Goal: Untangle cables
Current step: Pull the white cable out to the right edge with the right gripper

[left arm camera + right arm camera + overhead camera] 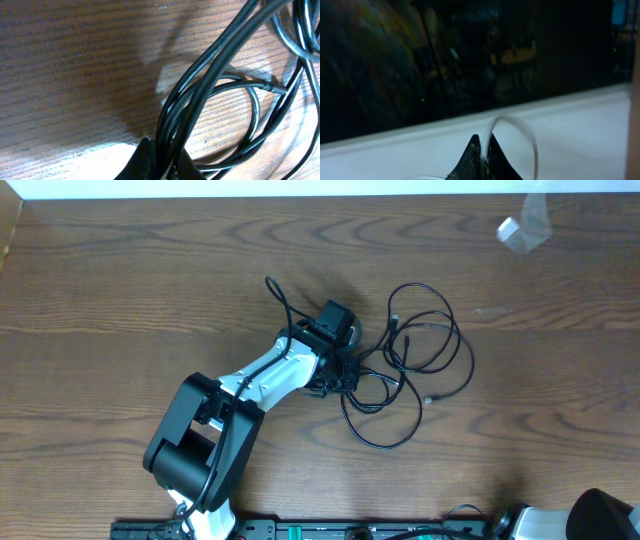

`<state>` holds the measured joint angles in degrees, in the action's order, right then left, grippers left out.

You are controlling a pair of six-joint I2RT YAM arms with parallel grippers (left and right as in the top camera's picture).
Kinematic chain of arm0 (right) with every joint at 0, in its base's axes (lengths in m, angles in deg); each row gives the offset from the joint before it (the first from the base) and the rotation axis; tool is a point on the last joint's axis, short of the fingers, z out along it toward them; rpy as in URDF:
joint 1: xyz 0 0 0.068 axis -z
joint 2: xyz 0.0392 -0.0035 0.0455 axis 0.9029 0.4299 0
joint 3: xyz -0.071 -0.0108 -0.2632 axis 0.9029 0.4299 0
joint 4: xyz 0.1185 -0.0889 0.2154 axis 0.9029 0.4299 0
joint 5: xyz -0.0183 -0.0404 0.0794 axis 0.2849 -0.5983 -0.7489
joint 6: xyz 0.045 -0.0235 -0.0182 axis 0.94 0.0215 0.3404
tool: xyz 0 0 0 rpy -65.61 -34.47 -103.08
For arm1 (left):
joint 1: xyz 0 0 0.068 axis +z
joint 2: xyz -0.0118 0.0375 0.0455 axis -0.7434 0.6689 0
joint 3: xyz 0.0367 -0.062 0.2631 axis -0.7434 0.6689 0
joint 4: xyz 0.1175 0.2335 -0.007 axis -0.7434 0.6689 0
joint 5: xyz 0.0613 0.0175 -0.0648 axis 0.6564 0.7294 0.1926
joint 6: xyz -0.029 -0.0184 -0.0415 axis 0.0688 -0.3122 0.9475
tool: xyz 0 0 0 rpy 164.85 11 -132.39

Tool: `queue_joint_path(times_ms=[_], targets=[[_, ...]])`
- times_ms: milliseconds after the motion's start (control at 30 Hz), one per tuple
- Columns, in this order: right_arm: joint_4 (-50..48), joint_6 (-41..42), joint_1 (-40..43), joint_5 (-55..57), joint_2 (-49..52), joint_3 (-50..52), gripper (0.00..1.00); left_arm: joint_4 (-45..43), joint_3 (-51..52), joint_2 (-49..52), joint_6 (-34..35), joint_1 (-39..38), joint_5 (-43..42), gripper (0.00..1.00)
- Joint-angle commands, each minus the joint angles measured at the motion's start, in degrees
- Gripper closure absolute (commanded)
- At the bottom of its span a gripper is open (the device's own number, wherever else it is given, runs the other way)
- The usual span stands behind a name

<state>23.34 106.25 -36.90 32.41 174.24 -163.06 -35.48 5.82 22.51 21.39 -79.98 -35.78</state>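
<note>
Left tool [160, 160] clamped shut on black cables [400, 375] tangled mid-frame on the table [120, 300]: draw them away slowly; right tool [482, 150], closed, perhaps pinches a white cord [534, 145]

Wood table [120, 300]; black cables [404, 345] looped centre; white cable end dangling top-right.

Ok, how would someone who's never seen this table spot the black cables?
Look at the brown wooden table, near its middle, where the left arm's claw reaches. The black cables sprawl there in thin loose loops, the only dark tangle lying on the bare wood.
</note>
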Motion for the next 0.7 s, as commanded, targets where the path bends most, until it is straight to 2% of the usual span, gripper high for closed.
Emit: queue_joint_path(times_ms=[0, 100, 400, 533, 667], targets=[[-0.8, 2.6, 0.6, -2.9, -0.2, -0.5, 0.99, 0.2, 0.2, -0.9, -0.5, 0.0, 0.9, 0.93], [3.2, 2.3, 0.7, -1.6, 0.0, -0.5, 0.99, 0.1, 0.2, -0.9, -0.5, 0.0, 0.9, 0.93], [30.5, -8.5, 0.7, 16.2, 5.4, -0.5, 0.99, 0.2, 0.2, -0.9, -0.5, 0.0, 0.9, 0.92], [36.1, -8.9, 1.0, 23.7, 9.7, -0.5, 0.99, 0.2, 0.2, -0.9, -0.5, 0.0, 0.9, 0.92], [37.4, -8.9, 1.6, 25.0, 13.1, -0.5, 0.99, 0.2, 0.2, -0.9, -0.5, 0.0, 0.9, 0.93]])
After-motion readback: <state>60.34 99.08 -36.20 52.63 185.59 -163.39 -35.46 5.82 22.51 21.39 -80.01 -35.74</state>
